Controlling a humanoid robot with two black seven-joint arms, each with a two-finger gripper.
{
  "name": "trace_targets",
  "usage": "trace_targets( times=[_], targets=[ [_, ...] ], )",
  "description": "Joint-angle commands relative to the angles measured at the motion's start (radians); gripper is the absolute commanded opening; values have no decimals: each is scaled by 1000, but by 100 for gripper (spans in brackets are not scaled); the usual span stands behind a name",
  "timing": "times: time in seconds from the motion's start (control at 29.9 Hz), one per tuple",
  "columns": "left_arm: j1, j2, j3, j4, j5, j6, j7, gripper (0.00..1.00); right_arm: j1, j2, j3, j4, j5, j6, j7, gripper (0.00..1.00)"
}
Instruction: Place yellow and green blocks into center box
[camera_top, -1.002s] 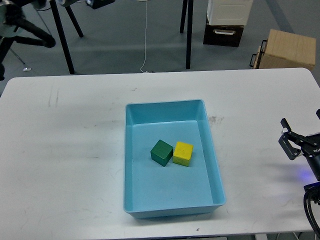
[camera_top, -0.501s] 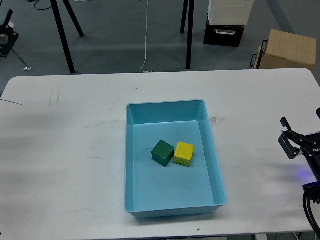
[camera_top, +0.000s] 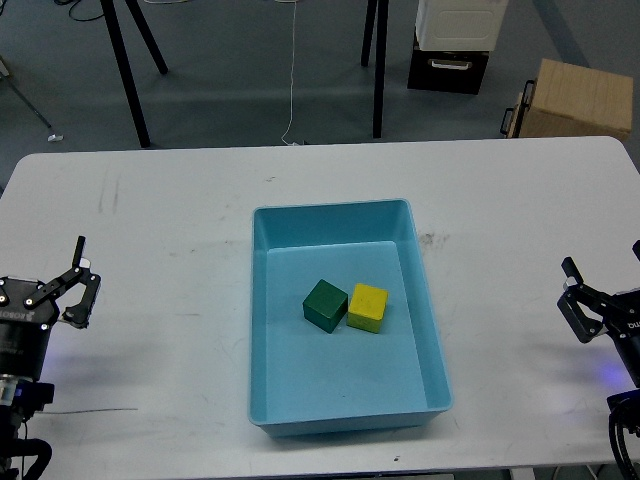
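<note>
**A:** Where are the blocks?

**B:** Both sit inside the blue box (camera_top: 345, 318) at the middle of the white table (camera_top: 180, 200). The green block (camera_top: 325, 305) and the yellow block (camera_top: 367, 307) rest side by side on the box floor, touching, near its center. By my judgement the task looks done.

**A:** And the grippers?

**B:** The left gripper (camera_top: 80, 282) is well above the table at the left edge, fingers spread, holding nothing. The right gripper (camera_top: 578, 298) is at the right edge, also parted and empty. Both are well apart from the box.

**A:** How would the blocks handle?

**B:** They look like small, rigid, light cubes with flat, smooth faces. I would pinch one across two opposite free sides, since the touching faces leave no room for a finger.
</note>
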Motion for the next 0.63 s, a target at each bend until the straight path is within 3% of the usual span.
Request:
trace_targets(
  times=[0.0, 0.6],
  targets=[
    [35, -1, 3, -3, -28, 0, 0, 100, -9, 5, -2, 3, 0, 0, -1, 99],
    [38, -1, 22, 0, -33, 0, 0, 100, -6, 13, 2, 2, -5, 0, 1, 99]
  ],
)
